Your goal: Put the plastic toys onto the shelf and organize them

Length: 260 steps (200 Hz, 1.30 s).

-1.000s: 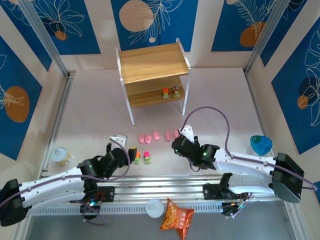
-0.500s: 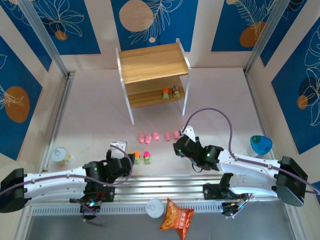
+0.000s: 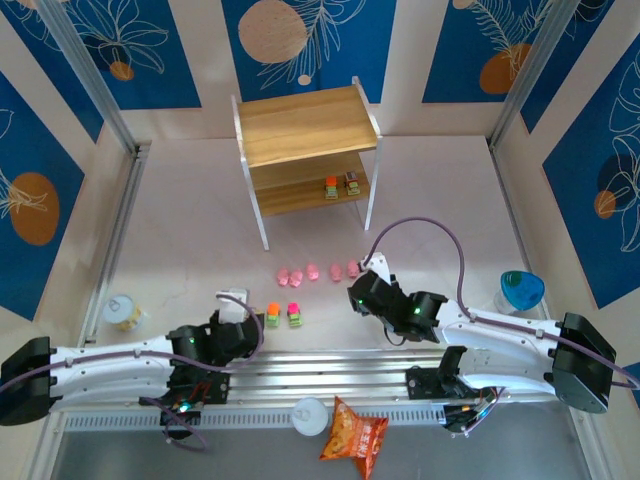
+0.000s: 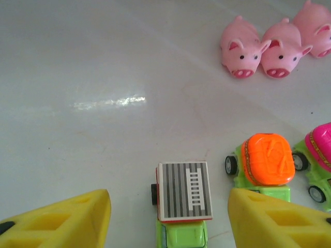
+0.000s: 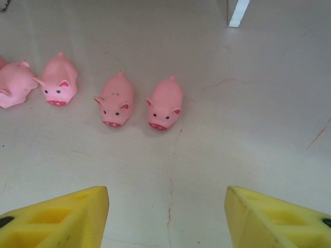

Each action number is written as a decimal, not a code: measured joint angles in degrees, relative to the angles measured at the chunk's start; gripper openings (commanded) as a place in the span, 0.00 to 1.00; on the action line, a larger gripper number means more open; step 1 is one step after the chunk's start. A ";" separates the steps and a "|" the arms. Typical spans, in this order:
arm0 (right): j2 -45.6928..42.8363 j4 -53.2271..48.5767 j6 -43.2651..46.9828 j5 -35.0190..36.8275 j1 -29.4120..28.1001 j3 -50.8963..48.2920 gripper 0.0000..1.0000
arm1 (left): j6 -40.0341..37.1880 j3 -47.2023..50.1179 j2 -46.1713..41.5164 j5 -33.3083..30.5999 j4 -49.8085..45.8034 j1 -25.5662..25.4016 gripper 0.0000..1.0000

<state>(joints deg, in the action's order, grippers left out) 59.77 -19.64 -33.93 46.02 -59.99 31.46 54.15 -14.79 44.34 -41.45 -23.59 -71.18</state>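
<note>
Left claw [image 4: 168, 214] stands half-wide and empty, the striped-top truck [image 4: 183, 191] right between its fingers with a gap either side, the orange truck [image 4: 266, 160] hard by one finger. Right claw [image 5: 166, 206] gapes empty too, pink pigs [image 5: 164, 103] just ahead. The shelf [image 3: 305, 125] sits well beyond both.

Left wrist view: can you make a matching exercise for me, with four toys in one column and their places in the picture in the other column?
Toys
1. striped-top truck
2. orange-top car
3. pink-top car
4. pink pigs

Places
A. top right corner
B. right edge, beside the orange-top car
C. low in the middle, between the two yellow jaws
D. just above the jaw at the picture's right

Pairs: 1-C, 2-D, 3-B, 4-A
</note>
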 measured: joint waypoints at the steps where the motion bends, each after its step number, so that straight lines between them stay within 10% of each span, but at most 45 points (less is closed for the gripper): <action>1: 0.00 0.02 -0.02 0.00 0.00 0.00 0.60 | 0.02 0.02 0.00 0.07 0.00 0.00 0.61; 260: -1.49 0.33 -0.02 -0.22 -0.02 -0.11 0.45 | 1.51 1.09 11.89 3.98 6.78 -0.09 0.48</action>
<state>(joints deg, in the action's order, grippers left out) 58.28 -19.31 -33.95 45.80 -60.01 31.35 55.66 -13.69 56.23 -37.47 -16.82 -71.26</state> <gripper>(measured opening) 0.456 0.477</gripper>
